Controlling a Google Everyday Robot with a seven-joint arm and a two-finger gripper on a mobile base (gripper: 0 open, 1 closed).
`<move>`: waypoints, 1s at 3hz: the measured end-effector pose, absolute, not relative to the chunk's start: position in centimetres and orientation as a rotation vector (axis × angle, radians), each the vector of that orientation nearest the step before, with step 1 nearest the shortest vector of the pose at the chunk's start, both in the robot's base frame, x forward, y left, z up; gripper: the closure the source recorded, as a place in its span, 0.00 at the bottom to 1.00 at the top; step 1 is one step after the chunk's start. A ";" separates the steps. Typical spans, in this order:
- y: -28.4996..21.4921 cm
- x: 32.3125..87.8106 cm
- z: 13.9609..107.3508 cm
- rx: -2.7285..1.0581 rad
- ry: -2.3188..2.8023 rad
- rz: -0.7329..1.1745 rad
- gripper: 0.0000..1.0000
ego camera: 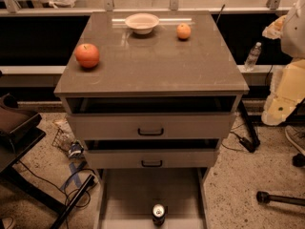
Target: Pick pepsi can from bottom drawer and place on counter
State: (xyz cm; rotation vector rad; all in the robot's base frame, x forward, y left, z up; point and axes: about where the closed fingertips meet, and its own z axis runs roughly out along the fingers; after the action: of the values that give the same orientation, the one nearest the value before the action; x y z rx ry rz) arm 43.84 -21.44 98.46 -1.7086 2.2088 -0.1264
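Empty, though whether open or closed we cannot tell, our gripper hangs at the right edge as a pale, blocky cream shape, off to the side of the counter and well apart from the pepsi can. That can stands upright on the flat grey floor of the pulled-out bottom drawer, near its front, a small dark cylinder with a shiny round silver top. Above it sit 2 upper drawers with thin black handles. On the smooth, slightly glossy counter rest 1 red apple, 1 orange and 1 shallow pale bowl.
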 end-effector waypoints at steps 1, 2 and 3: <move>-21.4 43.9 98.6 -1.708 2.206 -0.128 0.00; -21.8 44.3 97.6 -1.677 2.172 -0.055 0.00; -24.6 45.9 91.0 -1.581 2.097 0.144 0.00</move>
State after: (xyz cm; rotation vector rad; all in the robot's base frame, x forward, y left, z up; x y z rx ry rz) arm 45.87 -24.60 90.96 -1.5810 2.0970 0.1438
